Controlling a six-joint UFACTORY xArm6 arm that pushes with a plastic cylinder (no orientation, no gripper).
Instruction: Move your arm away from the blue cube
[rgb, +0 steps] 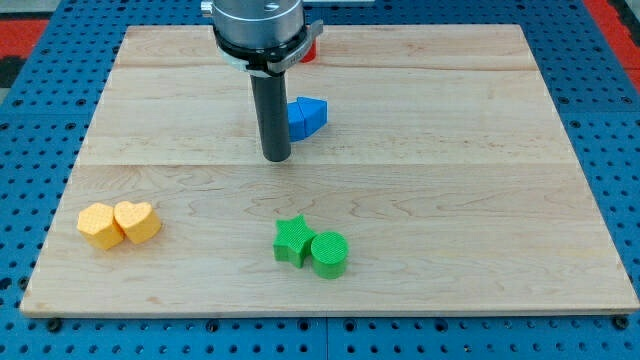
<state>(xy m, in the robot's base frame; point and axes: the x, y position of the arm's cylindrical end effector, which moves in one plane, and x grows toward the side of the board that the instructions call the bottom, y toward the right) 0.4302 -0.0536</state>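
Note:
The blue cube (306, 118) lies on the wooden board (480, 200) a little above the middle; its left part is hidden behind my rod and a wedge-like blue block touches it on the right. My tip (276, 158) rests on the board just left of and below the blue cube, very close to it or touching it.
A red block (309, 49) is mostly hidden behind the arm at the view's top. A yellow hexagon (100, 226) and a yellow heart (137, 221) touch at the lower left. A green star (292, 240) and a green cylinder (329, 254) touch at the lower middle.

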